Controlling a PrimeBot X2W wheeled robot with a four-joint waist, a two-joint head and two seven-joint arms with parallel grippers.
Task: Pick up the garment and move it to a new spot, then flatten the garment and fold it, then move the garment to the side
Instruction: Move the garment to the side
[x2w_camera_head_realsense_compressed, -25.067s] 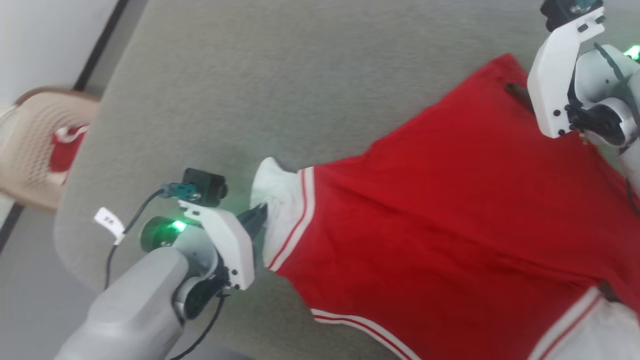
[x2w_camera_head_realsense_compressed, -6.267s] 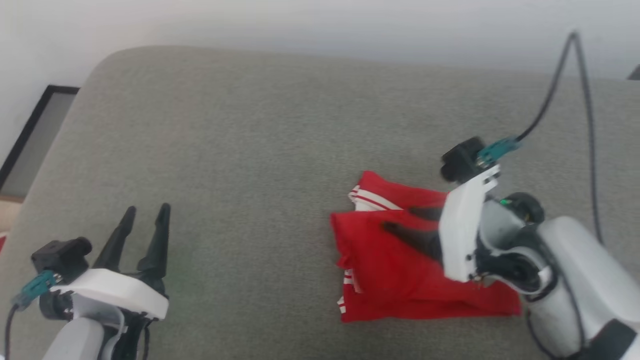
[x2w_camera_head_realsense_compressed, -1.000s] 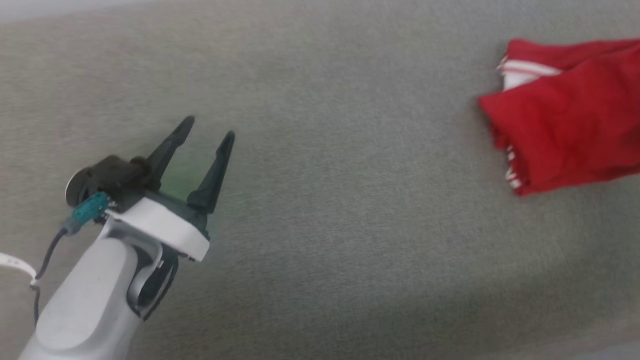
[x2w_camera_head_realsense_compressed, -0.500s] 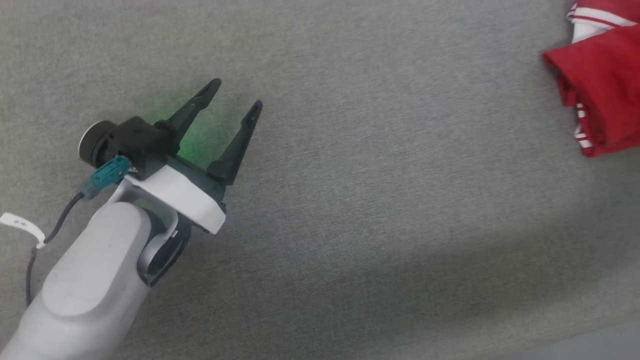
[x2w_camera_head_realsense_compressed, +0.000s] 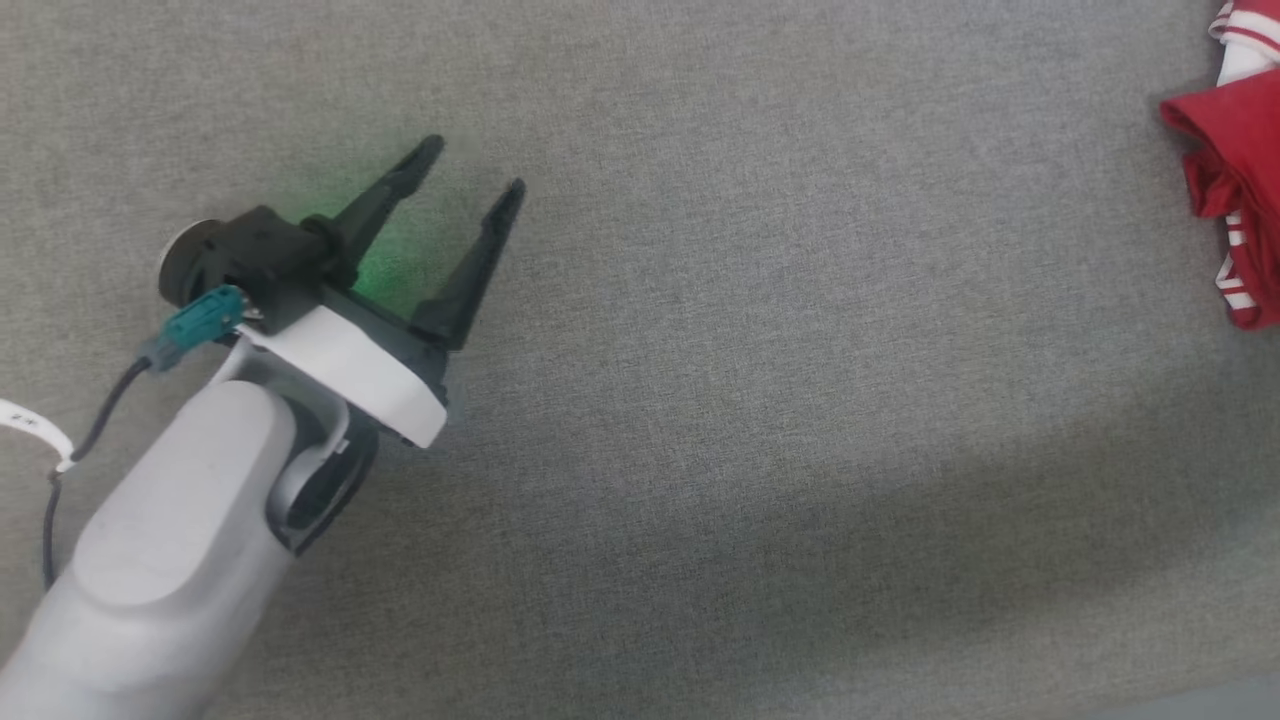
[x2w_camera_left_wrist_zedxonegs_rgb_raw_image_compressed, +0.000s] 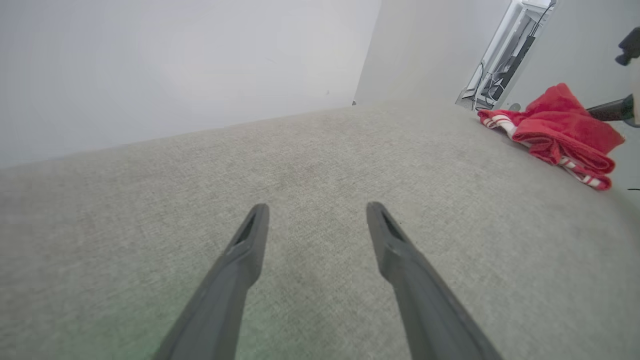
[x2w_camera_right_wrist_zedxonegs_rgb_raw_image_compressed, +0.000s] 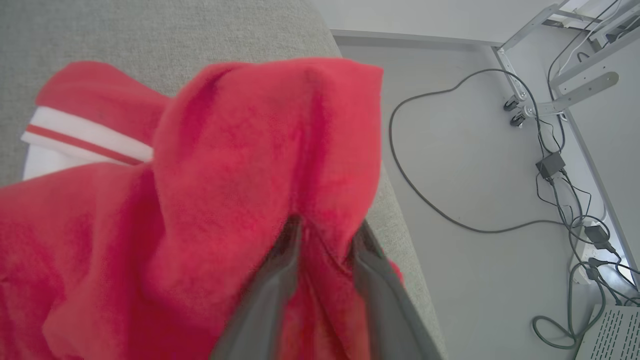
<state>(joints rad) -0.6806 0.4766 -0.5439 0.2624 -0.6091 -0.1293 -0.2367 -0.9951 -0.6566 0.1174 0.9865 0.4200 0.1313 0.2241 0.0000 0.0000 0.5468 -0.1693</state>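
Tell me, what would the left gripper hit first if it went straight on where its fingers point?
Probably the grey cushion itself, since the left gripper slants low across it; depth is unclear. The red jersey lies well off to the right of that line.

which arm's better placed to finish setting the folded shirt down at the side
Right: the right end effector sits in the folds of the garment at the edge of the cushion, while the left end effector hovers open, far from it.
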